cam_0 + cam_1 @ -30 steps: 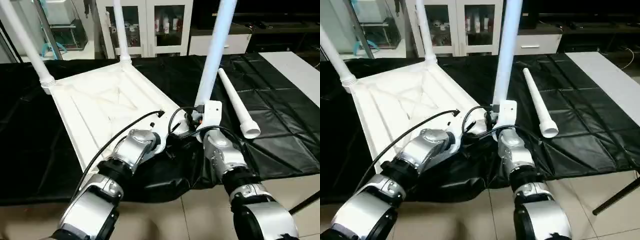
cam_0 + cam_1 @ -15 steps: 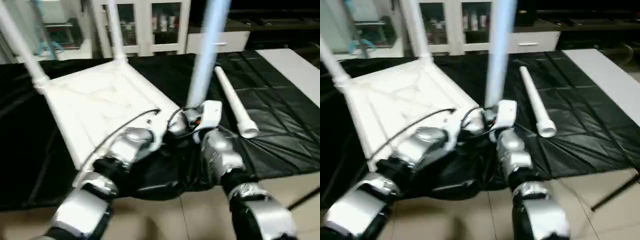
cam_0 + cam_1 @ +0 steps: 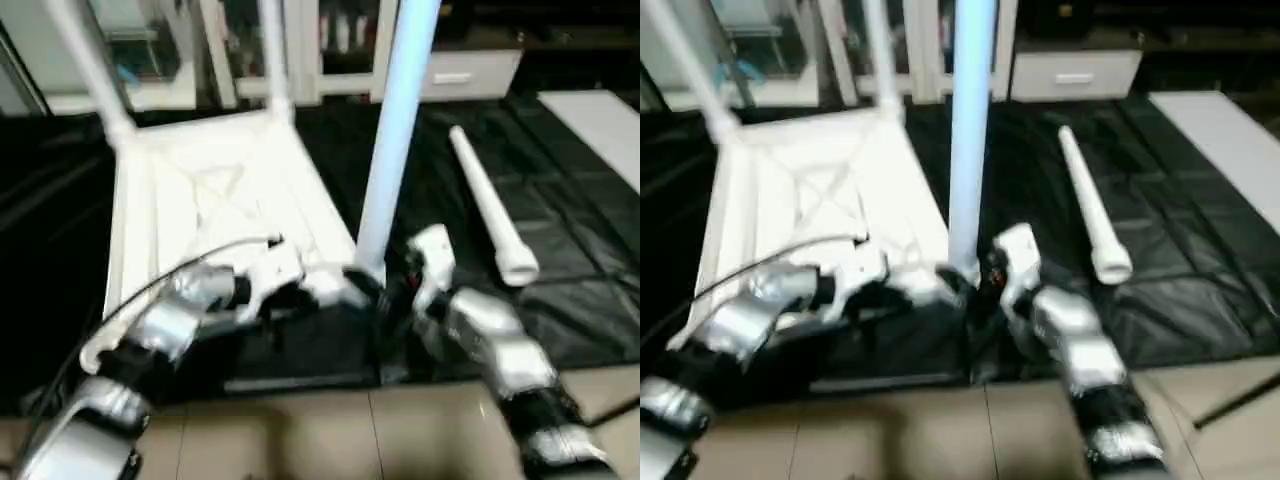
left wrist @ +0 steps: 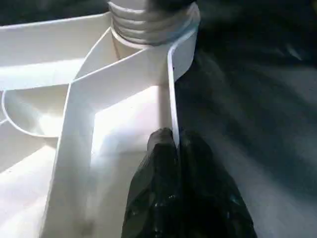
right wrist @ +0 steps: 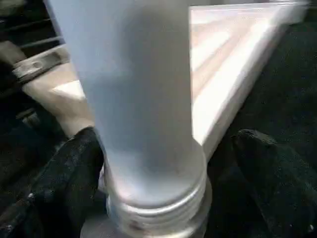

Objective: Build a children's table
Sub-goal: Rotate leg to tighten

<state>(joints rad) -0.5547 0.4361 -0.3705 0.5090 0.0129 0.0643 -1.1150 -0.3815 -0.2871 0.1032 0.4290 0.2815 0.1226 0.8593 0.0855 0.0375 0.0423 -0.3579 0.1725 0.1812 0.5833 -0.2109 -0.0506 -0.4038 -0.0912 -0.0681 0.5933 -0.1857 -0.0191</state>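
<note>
The children's table lies upside down on the black cover, its white ribbed tabletop (image 3: pixel 200 190) facing up. Two legs (image 3: pixel 90 65) (image 3: pixel 272 60) stand in the far corner sockets, and a third leg (image 3: pixel 395 130) stands in the near right socket. A fourth leg (image 3: pixel 490 215) lies loose on the cover to the right. My left gripper (image 4: pixel 171 141) is shut on the tabletop's thin rim, just beside that near socket (image 4: pixel 148 25). My right gripper (image 5: pixel 168 141) is open, with one finger (image 5: pixel 64 188) on each side of the standing leg's threaded base (image 5: pixel 153 213).
The black-covered work table (image 3: pixel 580 260) ends just in front of my arms, with beige floor tiles (image 3: pixel 330 440) below. A white board (image 3: pixel 600 120) lies at the far right. Glass-fronted cabinets (image 3: pixel 340 40) stand behind. A black cable (image 3: pixel 130 300) runs along my left forearm.
My right gripper's fingers have spread apart from the near leg. The left gripper stays on the rim. The whole view has shifted and tilted, so the camera moved.
</note>
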